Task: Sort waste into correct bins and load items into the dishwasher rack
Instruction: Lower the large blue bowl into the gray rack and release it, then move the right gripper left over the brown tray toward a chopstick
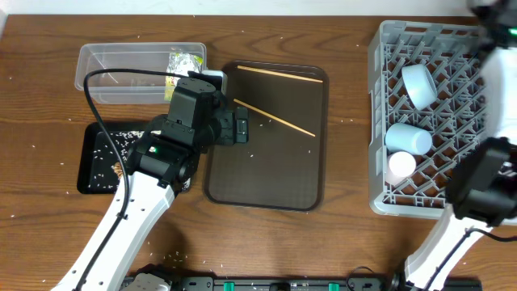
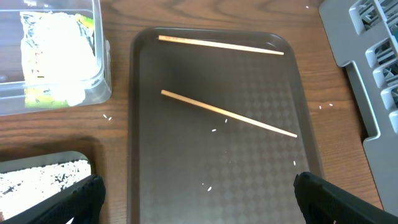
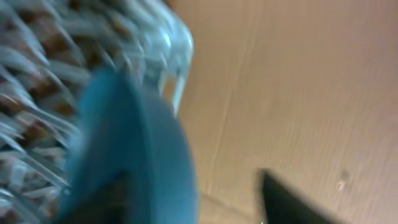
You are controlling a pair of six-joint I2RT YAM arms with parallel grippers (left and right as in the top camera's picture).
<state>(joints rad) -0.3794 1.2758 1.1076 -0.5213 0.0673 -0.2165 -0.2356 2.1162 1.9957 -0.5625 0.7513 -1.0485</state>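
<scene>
Nearest me, the left gripper [image 2: 199, 202] hung with its fingers spread wide and nothing between them, above the near end of the brown serving tray [image 1: 266, 174]; beside it to the left lay the black tray [image 1: 83, 174], scattered with white rice [image 1: 109, 145]; stray grains also dotted the table and the serving tray. I judged the sorting largely done, though I could not make out the carrot or the food lump anywhere. Further out, the two chopsticks [image 1: 275, 118] lay loose on the serving tray, one slanted across its middle and one along its far edge, well apart; those looked to me like the main items left to load. Beyond the black tray stood the clear tub [image 1: 113, 69], holding the crumpled tissue [image 2: 56, 56] and the yellow-green wrapper [image 1: 184, 63]. On the right, the dishwasher rack [image 1: 378, 105] already carried the pinkish-white cup [image 1: 401, 166], the light blue cup [image 1: 409, 139] just behind it, and the small bowl [image 1: 420, 83] further back. The right wrist view was badly smeared: the large blue bowl [image 3: 134, 149] filled only its lower left-centre part, close against the rack's lattice; I could not tell whether the right gripper [image 3: 205, 208] clasped it or had let go. No brand or writing was legible anywhere; the wrapper's print was too small.
</scene>
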